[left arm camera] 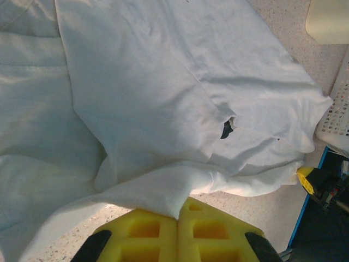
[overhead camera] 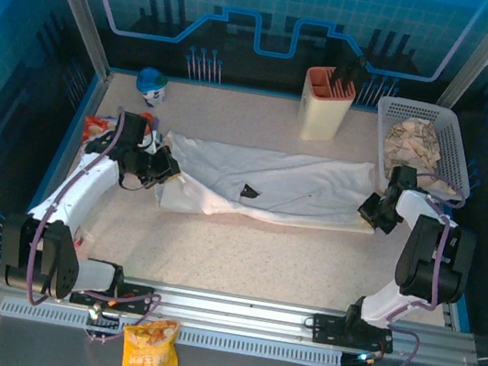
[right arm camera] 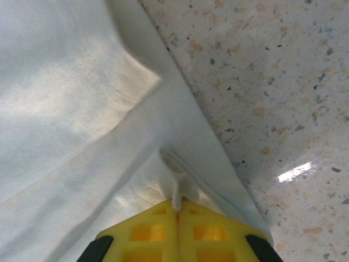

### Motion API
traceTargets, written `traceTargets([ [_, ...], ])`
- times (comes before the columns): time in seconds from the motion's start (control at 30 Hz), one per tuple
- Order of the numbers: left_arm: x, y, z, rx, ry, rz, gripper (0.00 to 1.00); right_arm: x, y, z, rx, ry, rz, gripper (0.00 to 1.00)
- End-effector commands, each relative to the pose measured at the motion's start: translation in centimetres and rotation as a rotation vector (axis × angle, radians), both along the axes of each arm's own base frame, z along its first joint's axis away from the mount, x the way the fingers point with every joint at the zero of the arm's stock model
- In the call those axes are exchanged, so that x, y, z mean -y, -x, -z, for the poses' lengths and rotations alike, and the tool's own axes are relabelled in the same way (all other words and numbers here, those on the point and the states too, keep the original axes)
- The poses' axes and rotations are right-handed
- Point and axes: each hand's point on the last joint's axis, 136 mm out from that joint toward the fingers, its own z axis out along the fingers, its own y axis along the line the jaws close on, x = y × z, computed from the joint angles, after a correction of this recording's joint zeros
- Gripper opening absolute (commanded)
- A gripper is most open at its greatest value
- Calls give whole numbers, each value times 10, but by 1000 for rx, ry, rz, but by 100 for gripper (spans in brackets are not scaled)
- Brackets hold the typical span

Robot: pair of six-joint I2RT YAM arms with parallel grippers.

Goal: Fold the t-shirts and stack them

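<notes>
Two arms stand bolted to a ribbed aluminium rail at the near edge of a speckled beige worktop (overhead camera: 243, 248), which sits inside an enclosure of blue-lit panels printed with a circuit-like pattern. At the back of the worktop stands a cream knife block (overhead camera: 326, 108) with dark handles sticking up. Beside it on the right is a white slatted basket (overhead camera: 456, 165) holding crumpled patterned cloth. A small blue-and-white figurine (overhead camera: 152, 85) stands near the back left corner, and something orange and red (overhead camera: 95, 127) lies by the left wall. A yellow snack bag (overhead camera: 149, 363) lies on the dark ledge in front of the rail.

Across the middle of the worktop a white t-shirt (overhead camera: 291, 181) is drawn out lengthwise between the arms, lying low and rumpled with soft creases. A small dark mark (overhead camera: 249, 190) sits near its centre, at a short tear-like gap in the cloth as the left wrist view shows it. Its near edge is doubled over, with a second, creamier layer showing beneath. Whether that layer is another garment cannot be told.

The left claw (left arm camera: 178, 218) has its yellow jaws pressed together on a bunched fold at the t-shirt's left end. The right claw (right arm camera: 177, 210) is likewise clamped, pinching a small tuft of a hemmed edge at the right end, just beside the basket. Bare worktop shines past the hem.
</notes>
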Motion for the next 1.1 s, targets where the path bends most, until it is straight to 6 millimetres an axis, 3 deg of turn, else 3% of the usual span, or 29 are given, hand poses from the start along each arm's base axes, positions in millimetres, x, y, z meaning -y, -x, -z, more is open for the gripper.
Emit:
traceTargets([
  [0.0, 2, 5, -10, 17, 28, 2, 0, -3, 7, -14, 5, 16, -8, 0],
  [0.23, 3, 29, -20, 19, 23, 23, 0, -11, 33, -30, 11, -24, -1, 0],
  [0.3, 3, 39, -21, 11, 22, 26, 0, -20, 48, -26, -4, -74, 0, 0],
  [0.53, 5, 75, -3, -43, 41, 19, 0, -27, 80, -39, 1, -84, 16, 0],
  [0.67, 8, 85, 7, -63, 67, 8, 0, -26, 91, -38, 6, -94, 34, 0],
  [0.87, 9, 66, -5, -22, 83, 3, 0, -15, 75, -41, 40, -94, 52, 0],
  [1.07, 6, 27, -21, 16, 56, 21, 0, -5, 44, -42, 41, -125, 47, 0],
])
